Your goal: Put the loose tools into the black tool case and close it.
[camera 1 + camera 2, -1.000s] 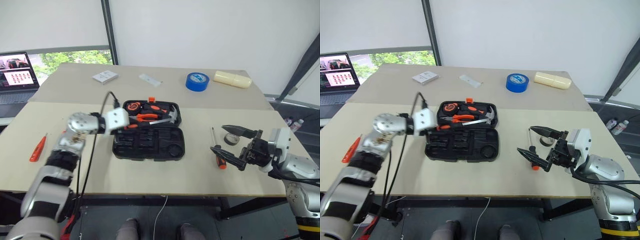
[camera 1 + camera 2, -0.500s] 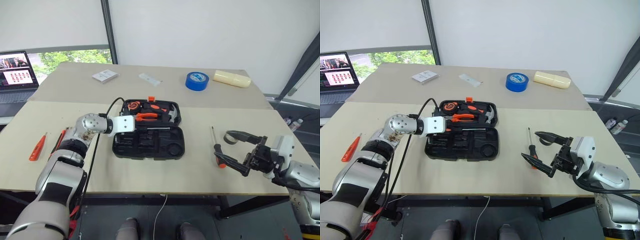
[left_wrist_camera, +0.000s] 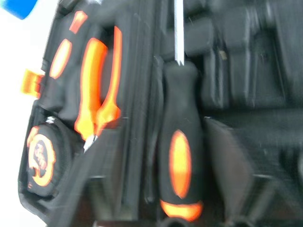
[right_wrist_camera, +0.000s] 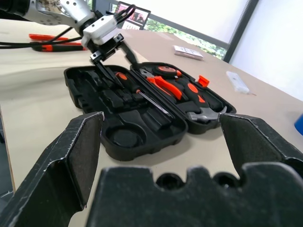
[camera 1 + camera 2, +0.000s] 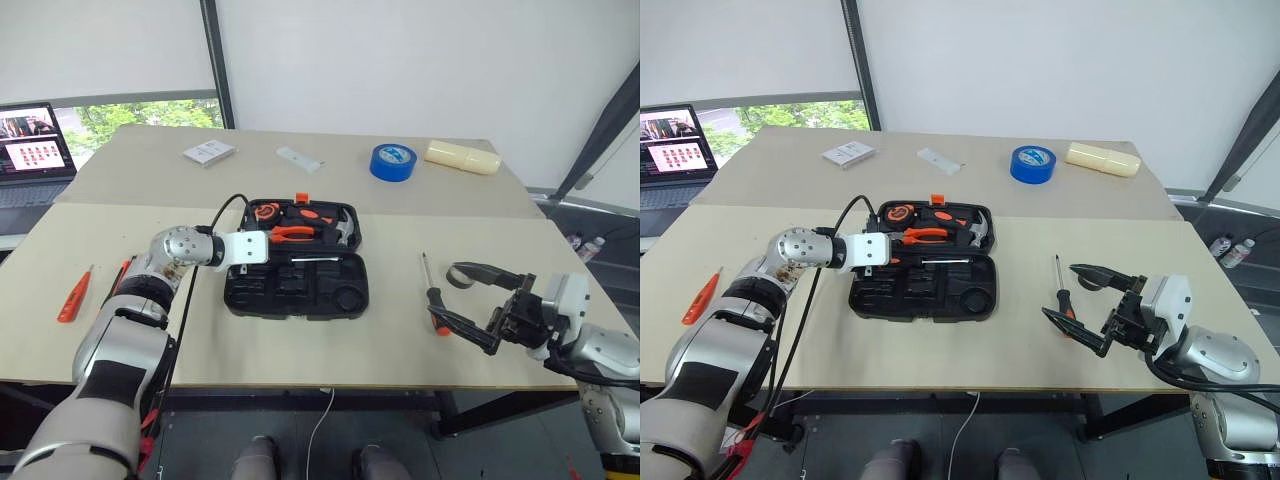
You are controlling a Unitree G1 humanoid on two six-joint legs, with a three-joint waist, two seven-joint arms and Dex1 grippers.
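Note:
The black tool case point(image 5: 330, 295) lies open in the middle of the table. Its lid half holds pliers point(image 3: 97, 90), a hammer and a tape measure point(image 3: 40, 158). An orange-and-black screwdriver point(image 3: 180, 156) lies in the base half near the hinge. My left gripper point(image 5: 272, 258) is open, its fingers straddling that handle without pressing it. A second screwdriver point(image 5: 1061, 295) and the grey tape roll point(image 5: 1087, 283) lie at the right, with my open right gripper point(image 5: 447, 293) just beside them. At the far left lie the orange tester screwdriver point(image 5: 75, 295) and an orange-and-black tool point(image 5: 122, 272), half hidden by my left arm.
A blue tape roll point(image 5: 390, 161), a cream cylinder point(image 5: 464, 157), a white box point(image 5: 210, 152) and a small white strip point(image 5: 300, 159) lie on the far half of the table. A laptop point(image 5: 35, 150) stands at the far left. The table's front edge runs just below both arms.
My left gripper came down from above the case's left end with a screwdriver, laid it in the base half and opened. The right arm has stayed about where it was.

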